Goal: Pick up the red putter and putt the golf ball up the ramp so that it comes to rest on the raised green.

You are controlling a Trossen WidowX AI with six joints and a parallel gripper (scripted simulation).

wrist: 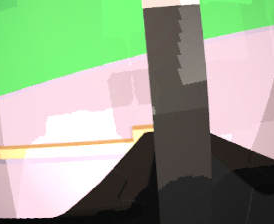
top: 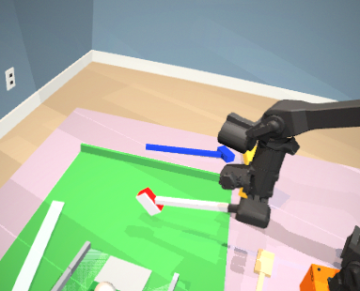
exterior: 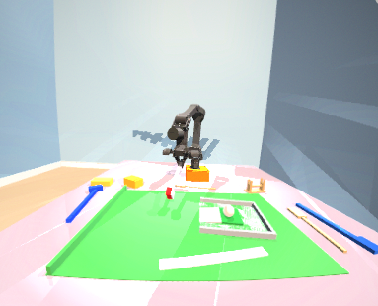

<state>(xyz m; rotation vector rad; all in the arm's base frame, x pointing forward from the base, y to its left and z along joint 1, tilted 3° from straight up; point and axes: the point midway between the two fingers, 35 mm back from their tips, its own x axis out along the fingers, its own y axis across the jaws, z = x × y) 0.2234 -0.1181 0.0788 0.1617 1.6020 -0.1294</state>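
Note:
My gripper (top: 236,209) (exterior: 181,162) is shut on the dark grip of the red putter (wrist: 174,65), whose pale shaft (top: 193,203) reaches out over the mat. Its red and white head (top: 149,203) (exterior: 170,192) hangs above the mat near the robot's side, with a shadow below. The white golf ball (top: 104,286) (exterior: 228,211) is on the small raised green (exterior: 236,220), near the edge by the light grey ramp (top: 124,273) (exterior: 210,215). The top view cuts off the ball's lower part. Whether the ball is still rolling cannot be told.
Grey rails (top: 71,267) (exterior: 242,235) frame the ramp and green. A green wall (top: 150,161) (exterior: 86,231) edges the mat. A white strip (top: 39,244) (exterior: 212,259) lies beyond. Blue putters (top: 183,150) (exterior: 84,204) (exterior: 338,227), yellow blocks (exterior: 102,182) (exterior: 133,182) and a wooden stand (exterior: 256,189) surround the mat.

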